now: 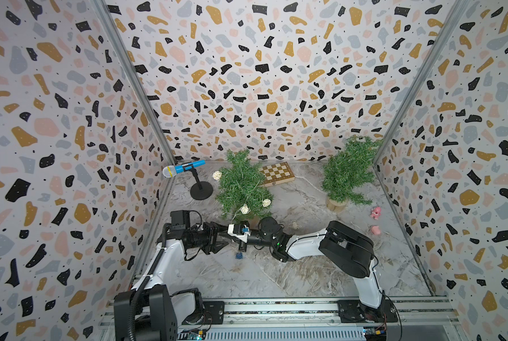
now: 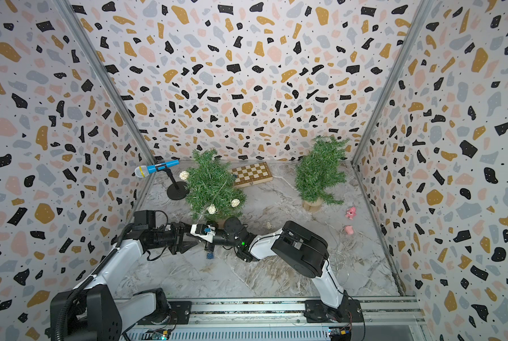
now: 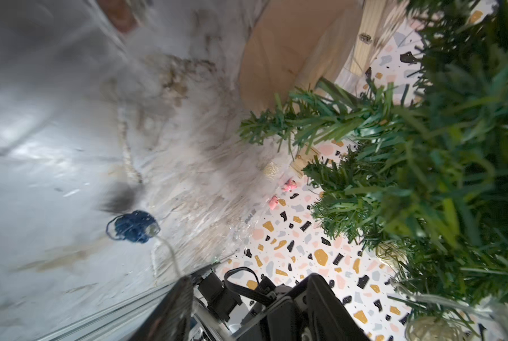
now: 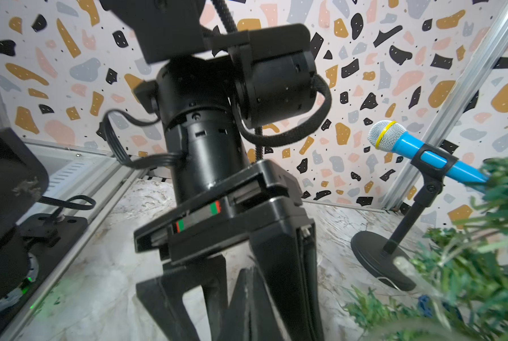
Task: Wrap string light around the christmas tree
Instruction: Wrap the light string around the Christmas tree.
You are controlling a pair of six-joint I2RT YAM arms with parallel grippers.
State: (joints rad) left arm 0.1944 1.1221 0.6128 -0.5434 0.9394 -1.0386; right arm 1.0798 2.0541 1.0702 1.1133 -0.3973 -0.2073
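Christmas tree (image 1: 241,186): stood at eleven o'clock on the bench (image 1: 305,265) in both top views; a second, bare tree (image 1: 347,171) is seen at one o'clock, well apart
String light (image 1: 244,209): partly laid on the tree; one pale woven ball is seen high at its ten o'clock side, two low at its six o'clock side; a thin wire drops from the low boughs towards the tools
Blue object (image 1: 239,255): hung in the air by its wire at six o'clock of the tools; a pale wire is seen leading from it in the left wrist view
Left tool (image 1: 224,239): placed at six o'clock of the tree; fingers spread; nothing is seen pinched
Right tool (image 1: 233,233): brought tip to tip with the left tool; pressed together; whether the wire is pinched cannot be told
Step in hand: judged to be a hand-over of the wire below the tree
Doing it well: the left tool should be closed on the wire before the right is released; the wire should be carried round the nine o'clock side, clear of the microphone (image 1: 184,169); tension should be kept light, lest the tree be tipped
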